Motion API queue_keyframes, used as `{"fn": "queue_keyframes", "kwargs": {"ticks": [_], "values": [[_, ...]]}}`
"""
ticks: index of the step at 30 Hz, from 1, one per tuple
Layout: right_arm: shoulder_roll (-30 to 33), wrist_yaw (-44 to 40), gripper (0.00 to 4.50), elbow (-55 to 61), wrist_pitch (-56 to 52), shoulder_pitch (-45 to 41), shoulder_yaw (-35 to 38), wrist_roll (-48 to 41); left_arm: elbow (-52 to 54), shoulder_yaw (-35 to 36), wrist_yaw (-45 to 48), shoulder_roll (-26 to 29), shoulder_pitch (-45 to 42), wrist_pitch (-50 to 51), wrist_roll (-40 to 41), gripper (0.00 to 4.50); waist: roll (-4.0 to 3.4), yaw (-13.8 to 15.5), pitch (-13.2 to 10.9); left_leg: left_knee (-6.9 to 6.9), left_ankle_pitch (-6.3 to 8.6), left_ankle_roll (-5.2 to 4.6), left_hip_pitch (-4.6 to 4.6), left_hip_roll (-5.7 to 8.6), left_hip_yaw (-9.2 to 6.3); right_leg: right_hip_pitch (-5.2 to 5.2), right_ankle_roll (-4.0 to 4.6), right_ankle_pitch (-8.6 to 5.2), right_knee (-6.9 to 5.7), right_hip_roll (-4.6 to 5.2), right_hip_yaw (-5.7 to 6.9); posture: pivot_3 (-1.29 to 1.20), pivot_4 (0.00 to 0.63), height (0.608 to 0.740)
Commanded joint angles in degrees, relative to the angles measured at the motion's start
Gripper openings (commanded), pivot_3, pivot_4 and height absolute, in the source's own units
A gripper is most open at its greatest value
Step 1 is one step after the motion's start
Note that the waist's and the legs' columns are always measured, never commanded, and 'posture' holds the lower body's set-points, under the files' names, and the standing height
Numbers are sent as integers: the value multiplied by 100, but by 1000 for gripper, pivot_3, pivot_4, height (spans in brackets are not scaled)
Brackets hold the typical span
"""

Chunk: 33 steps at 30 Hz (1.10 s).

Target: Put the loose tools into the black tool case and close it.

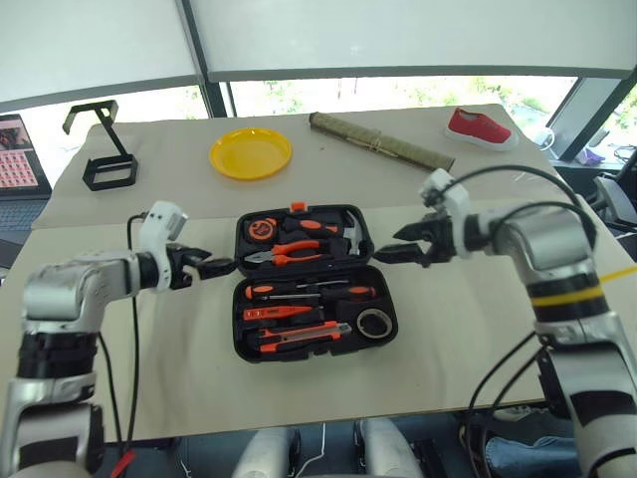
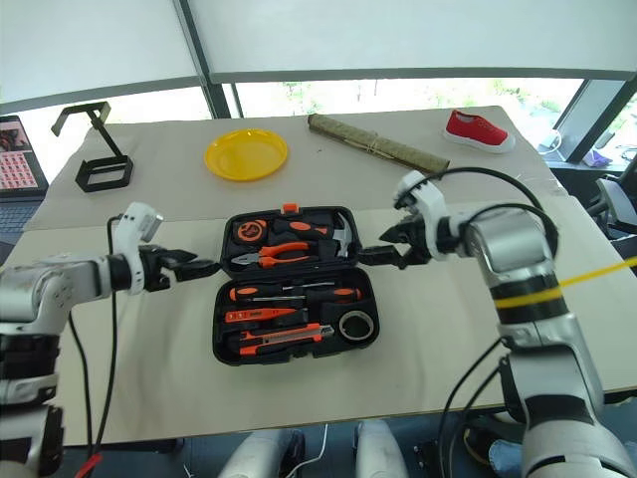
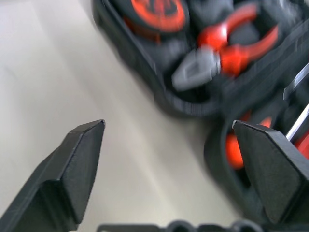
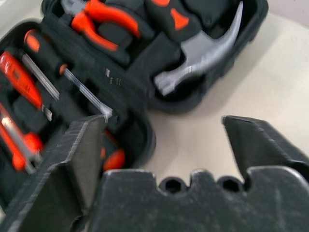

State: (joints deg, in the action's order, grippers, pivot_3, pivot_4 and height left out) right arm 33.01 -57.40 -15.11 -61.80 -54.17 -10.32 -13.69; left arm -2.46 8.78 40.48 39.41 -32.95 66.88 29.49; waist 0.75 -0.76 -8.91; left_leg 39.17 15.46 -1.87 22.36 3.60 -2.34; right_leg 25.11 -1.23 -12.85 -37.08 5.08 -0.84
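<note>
Tool case (image 1: 311, 284) seen open flat on table (image 1: 458, 329), centre. Screwdrivers (image 1: 309, 292), tester (image 1: 278, 313), knife (image 1: 304, 335), tape roll (image 1: 374, 324) seated in near half; pliers (image 1: 289, 251), hammer (image 1: 350, 231) in far half. L gripper (image 1: 214, 266) held just off case's left edge, fingers apart, empty. R gripper (image 1: 396, 252) at right edge, fingers apart, empty. Lid not yet closed.

Risks: tools possibly not fully seated (wrist views blurred), so lid could be jammed; uneven lift by one side, case skewed or slid; latch left unclicked.
</note>
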Motion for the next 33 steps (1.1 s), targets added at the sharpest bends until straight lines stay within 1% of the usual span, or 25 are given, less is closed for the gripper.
{"fn": "queue_keyframes", "kwargs": {"ticks": [1, 2, 3, 5, 10, 11, 13, 16, 17, 18, 19, 20, 22, 23, 24, 25, 28, 31, 33], "values": [[-298, 566, 4444, -878, -4, -407, 148, 144, -71, -60, -527, -117, -141, 48, -252, 4500, 0, -6, 0, 0, -5, 8, 3, 2, 0, 4, -1, 1, -4, 2, -1, 0, 150, 740], [-403, 693, 4444, -1131, -23, -510, 217, 142, -145, -138, -684, -142, -139, -69, -407, 4500, 0, -7, 0, -1, -20, 35, 7, 3, 0, 8, -1, 1, -5, 5, -1, 0, 150, 740], [-475, 778, 4444, -1337, -44, -587, 260, 140, -202, -182, -798, -158, -126, -159, -508, 4500, 0, -10, 0, -1, -21, 37, 11, 4, 0, 10, -2, 1, -5, 6, -1, 0, 150, 740], [-512, 849, 4444, -1608, 171, -618, 83, 290, -220, 7, -927, -336, -89, -72, -404, 4500, 0, -12, 0, -5, -22, 38, 21, 5, 0, 17, -5, 4, -7, 8, -1, 0, 150, 740], [-677, 990, 4444, -2179, 385, -674, 75, 394, 19, 149, -1016, -609, 185, 135, -220, 4500, 0, -23, 0, -5, -21, 36, 27, 10, -1, 17, -12, 8, -3, 15, 0, 0, 150, 740], [-696, 1014, 3937, -2266, 425, -672, 74, 416, -5, 201, -1042, -680, 227, 78, -204, 4500, 0, -26, 0, -5, -21, 36, 27, 11, -2, 17, -13, 8, -3, 15, 0, 0, 150, 740], [-760, 1143, 3453, -2432, 490, -683, 117, 450, -91, 367, -1146, -845, 265, 57, -147, 4500, 0, -19, 1, -6, -21, 36, 23, 10, -2, 14, -13, 8, -4, 15, 0, 0, 150, 740], [-844, 1245, 2388, -2565, 506, -699, 60, 528, -97, 475, -1127, -993, 295, 151, -36, 4500, 3, -7, 3, -2, -21, 36, 18, 13, -7, 5, -13, 9, -2, 17, 3, 0, 150, 740], [-860, 1248, 2056, -2590, 461, -717, 44, 534, -92, 463, -1108, -1000, 300, 171, -30, 3968, 5, -8, 4, -2, -21, 35, 14, 14, -7, 2, -14, 9, -2, 18, 2, 0, 150, 740], [-877, 1263, 1723, -2626, 410, -741, 44, 532, -101, 465, -1100, -1013, 301, 179, -19, 3747, 9, -9, 6, -1, -20, 34, 9, 15, -7, -2, -14, 9, -2, 18, 2, 0, 150, 740], [-889, 1253, 1336, -2670, 352, -767, 32, 531, -141, 463, -1091, -1022, 295, 198, -3, 3290, 12, -9, 8, -1, -19, 32, 2, 15, -7, -7, -14, 9, -1, 18, 1, 0, 150, 740], [-918, 1294, 1062, -2725, 246, -801, 84, 497, -197, 432, -1071, -1011, 297, 170, -15, 3014, 13, -11, 9, -1, -18, 30, -2, 15, -7, -10, -14, 9, 0, 18, 1, 0, 150, 740], [-953, 1339, 355, -2792, 151, -840, 164, 451, -302, 397, -1069, -1003, 282, 117, -24, 2203, 19, -16, 16, -1, -16, 25, -10, 16, -6, -14, -13, 9, 0, 18, -1, 0, 150, 740], [-969, 1377, 92, -2806, 127, -852, 236, 416, -367, 414, -1099, -1026, 253, 86, -30, 1903, 22, -14, 19, -1, -16, 24, -15, 15, -7, -16, -13, 9, 0, 18, -1, 0, 150, 740], [-980, 1401, 0, -2800, 113, -853, 302, 388, -414, 449, -1125, -1059, 229, 54, -21, 1493, 23, -11, 20, -1, -12, 17, -22, 15, -9, -22, -13, 9, 1, 17, 0, 0, 150, 740], [-990, 1402, 0, -2757, 129, -840, 370, 348, -459, 511, -1159, -1108, 204, 34, 2, 1139, 22, -6, 20, -1, -4, 4, -28, 15, -11, -29, -13, 9, 1, 17, 0, 0, 150, 740], [-1055, 1059, 0, -2116, 488, -585, 729, -59, -499, 490, -1077, -1159, 262, -377, -43, 91, 23, -4, 21, -1, -3, 1, -35, 16, -16, -40, -13, 9, 3, 17, 3, 0, 150, 740], [-1066, 1123, 0, -1630, 580, -334, 958, -202, -428, 563, -1003, -1200, 392, -536, 32, 30, 22, -16, 22, -2, -4, 3, -36, 16, -17, -39, -13, 9, 3, 17, 1, 0, 150, 740], [-1002, 993, 0, -872, 1313, 152, 1068, -247, -120, 670, -799, -1294, 639, -1274, 40, 30, 22, -12, 22, -3, -5, 5, -33, 15, -18, -34, -12, 9, -1, 16, 1, 0, 150, 740]]}}
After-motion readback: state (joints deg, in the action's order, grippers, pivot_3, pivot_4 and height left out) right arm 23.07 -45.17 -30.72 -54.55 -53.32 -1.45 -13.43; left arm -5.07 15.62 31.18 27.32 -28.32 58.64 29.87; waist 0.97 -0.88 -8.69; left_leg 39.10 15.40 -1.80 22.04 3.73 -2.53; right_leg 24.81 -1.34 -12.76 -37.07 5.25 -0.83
